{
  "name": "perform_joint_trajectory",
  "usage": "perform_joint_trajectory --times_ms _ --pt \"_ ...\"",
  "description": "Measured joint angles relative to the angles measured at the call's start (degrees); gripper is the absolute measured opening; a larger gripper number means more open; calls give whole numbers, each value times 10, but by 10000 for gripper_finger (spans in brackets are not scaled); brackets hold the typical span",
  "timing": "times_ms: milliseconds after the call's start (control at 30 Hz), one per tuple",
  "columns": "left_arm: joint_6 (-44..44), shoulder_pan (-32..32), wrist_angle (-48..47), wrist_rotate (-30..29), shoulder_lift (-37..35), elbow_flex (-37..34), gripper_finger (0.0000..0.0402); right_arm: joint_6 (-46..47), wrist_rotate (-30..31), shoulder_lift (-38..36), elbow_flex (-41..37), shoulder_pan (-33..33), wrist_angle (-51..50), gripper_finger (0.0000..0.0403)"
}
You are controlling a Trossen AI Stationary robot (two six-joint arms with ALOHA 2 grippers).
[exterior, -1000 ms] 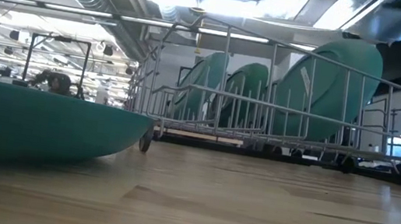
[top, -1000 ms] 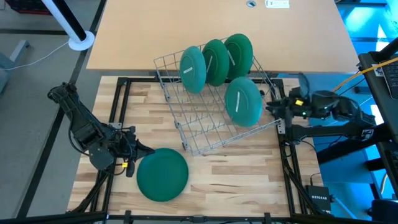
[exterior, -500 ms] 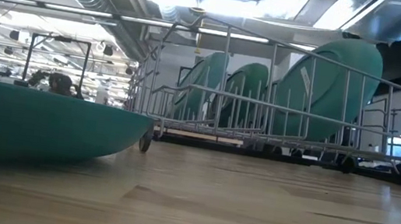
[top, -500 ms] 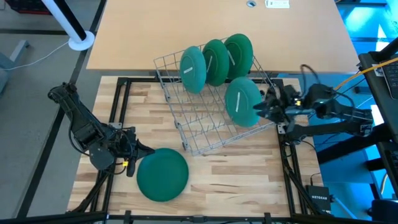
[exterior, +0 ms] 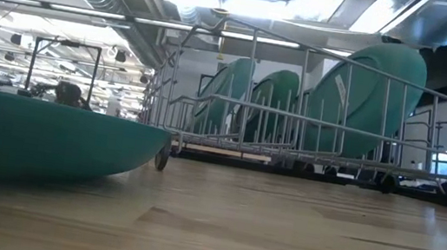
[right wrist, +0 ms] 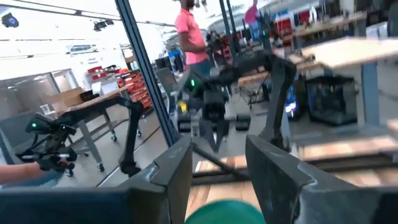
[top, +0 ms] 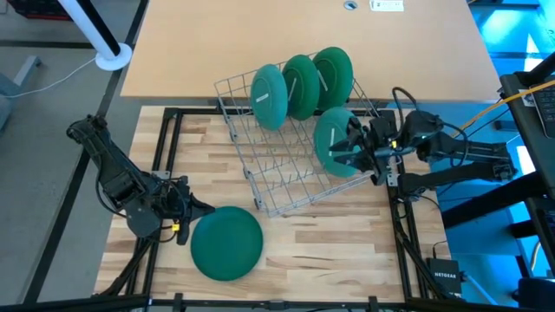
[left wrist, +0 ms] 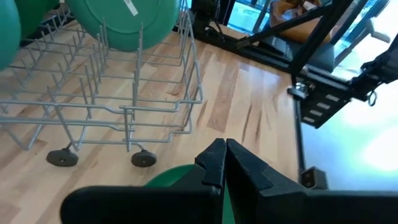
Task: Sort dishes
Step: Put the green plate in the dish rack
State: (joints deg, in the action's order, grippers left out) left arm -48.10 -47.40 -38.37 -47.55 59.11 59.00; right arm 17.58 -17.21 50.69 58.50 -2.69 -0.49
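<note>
Green round plastic plates: four stand in the grey wire rack [top: 295, 147], one [top: 226, 243] lies flat on the wooden desk [top: 329, 243], seemingly unsorted. Right tool [top: 343, 149], partly open, nears the front racked plate [top: 336, 143]; left tool [top: 201, 209] rests clenched, empty.

Flat green plate [exterior: 37, 143] cut off at left edge of low view; background room blurred in right wrist view.

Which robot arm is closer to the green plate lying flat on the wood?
The left one. Its shut left tool hovers high near the flat plate. The open right tool is far across the table, at a plate in the rack.
</note>
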Motion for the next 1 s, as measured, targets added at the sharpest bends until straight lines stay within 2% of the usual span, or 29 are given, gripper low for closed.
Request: perform_joint_trajectory --times_ms 67,267,500,633,833,1000 --pt "1 0 -6 0 0 0 4 -19 3 18 28 19 0 154" --pt "1 0 -21 0 0 0 4 -99 68 102 136 126 -15 154" --pt "-9 0 -36 2 4 -4 4 -165 198 245 283 258 -110 154" --pt "-17 -1 -48 3 16 -4 4 -180 263 339 358 309 -153 154" --pt "-17 -2 -48 6 40 -5 4 -180 274 467 441 352 -177 154" --pt "-31 -2 -47 7 47 -5 4 -180 268 547 473 372 -174 154"
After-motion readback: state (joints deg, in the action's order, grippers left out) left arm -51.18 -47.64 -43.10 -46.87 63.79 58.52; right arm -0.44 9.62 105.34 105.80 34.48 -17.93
